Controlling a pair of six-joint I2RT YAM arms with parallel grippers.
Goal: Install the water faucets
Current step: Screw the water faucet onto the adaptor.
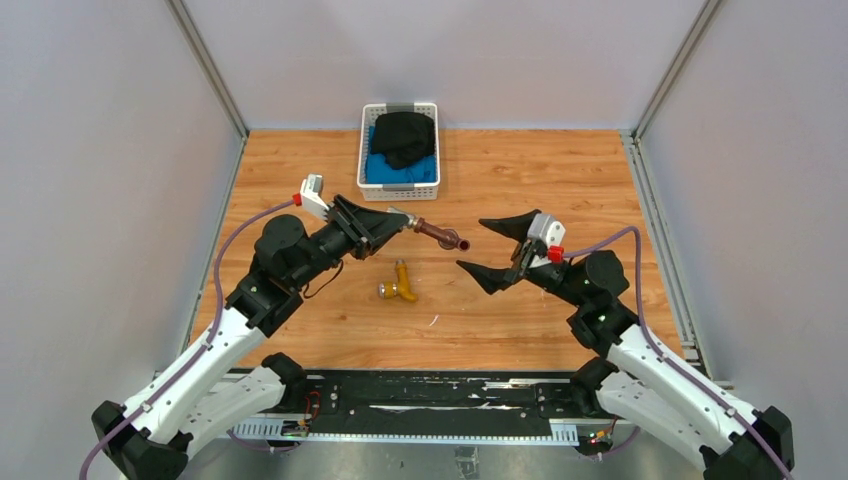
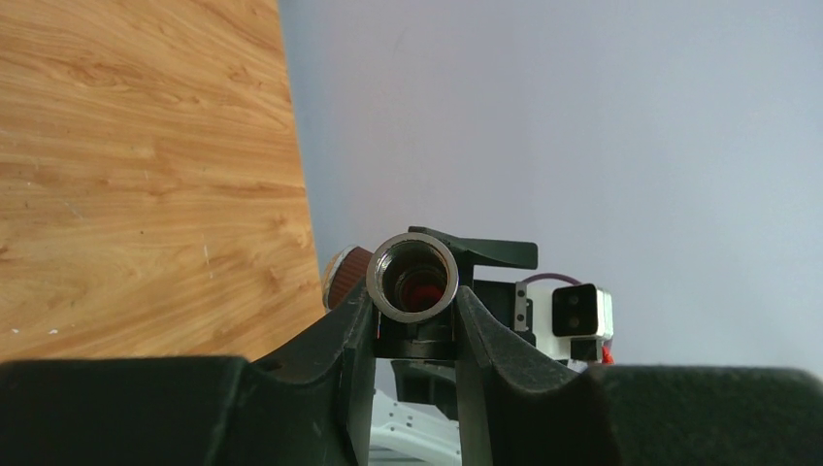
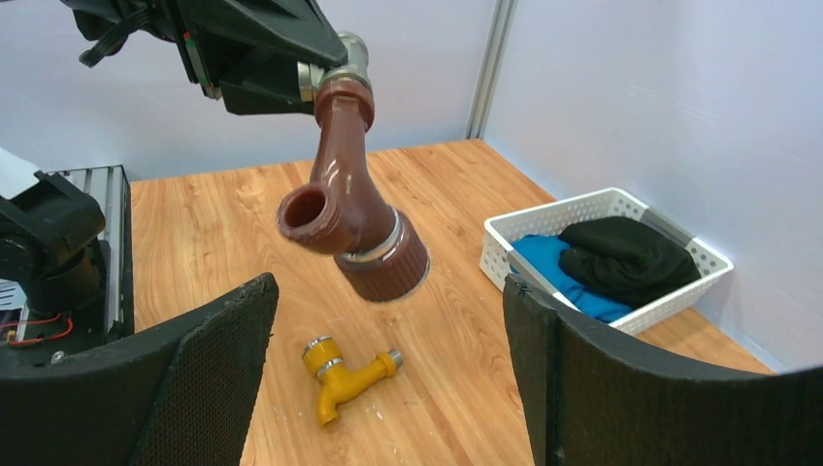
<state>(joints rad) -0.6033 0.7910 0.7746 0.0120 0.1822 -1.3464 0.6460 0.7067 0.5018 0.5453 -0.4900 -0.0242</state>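
The pale wooden table [image 1: 560,180] carries everything, walled in by grey panels. The left arm [image 1: 290,250] reaches over the middle with its jaws closed on the silvery pipe fitting on the task's first piece. The right arm [image 1: 600,280] faces it with jaws spread wide, holding nothing and touching nothing.

At the table's far edge sits a white slotted plastic basket [image 1: 400,190] with a black cloth [image 1: 405,138] bundled over a blue cloth [image 1: 385,170].

The dark reddish-brown metal faucet with an angled spout [image 1: 438,235] hangs in the air between the two arms, clear of the table. The brass-yellow metal faucet [image 1: 400,285] lies on its side near the middle of the table, toward the near edge, untouched.

To my eye the job is under way: one tap is lifted and the other waits, and only the lifted one is fitted to anything.

The silvery pipe fitting in the left jaws takes the brown tap. The brown tap's round knob is turned away, so any marking on it is hidden. The left wrist view shows little beyond the fitting's open threaded mouth.
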